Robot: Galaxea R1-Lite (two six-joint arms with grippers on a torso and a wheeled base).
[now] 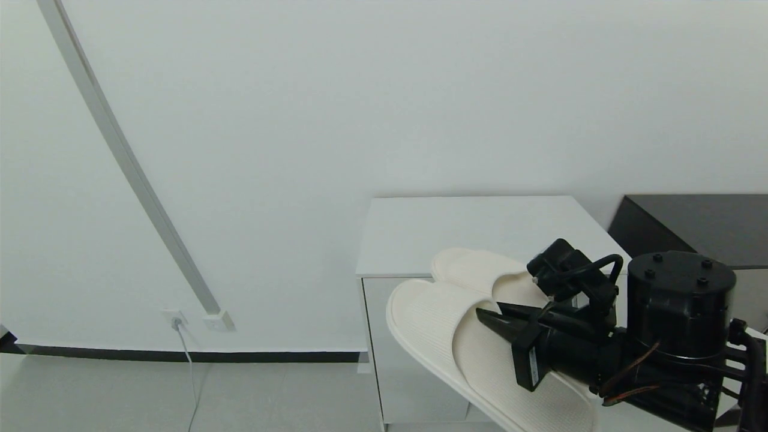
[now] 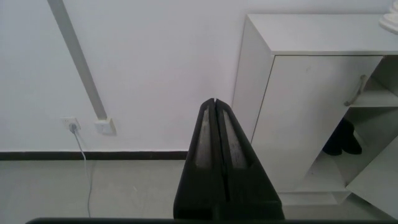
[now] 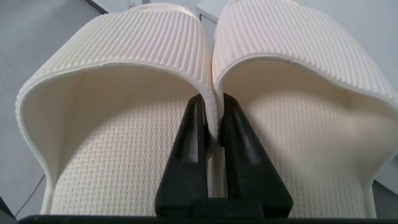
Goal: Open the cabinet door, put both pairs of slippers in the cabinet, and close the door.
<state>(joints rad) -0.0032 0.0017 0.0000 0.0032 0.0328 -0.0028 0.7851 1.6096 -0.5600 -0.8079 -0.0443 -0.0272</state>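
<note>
White slippers [image 3: 124,68], one pair, clamped at their inner edges by my right gripper [image 3: 212,106]; cabinet [image 2: 298,124] already open. Remaining, I judge: stowing this pair, closing.

No text, label or number is legible.

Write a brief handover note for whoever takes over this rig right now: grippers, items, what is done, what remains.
Left gripper: jaws shut, empty, facing the white box-shaped cabinet.
Right gripper: jaws shut on the pair of cream ribbed fabric slippers, pinching their adjoining inner edges, held before the cabinet.
Done: the cabinet stands open on one side; a dark pair of footwear, possibly the other slippers, sits on a lower shelf.
Left: put the cream pair inside, close the door.
</note>
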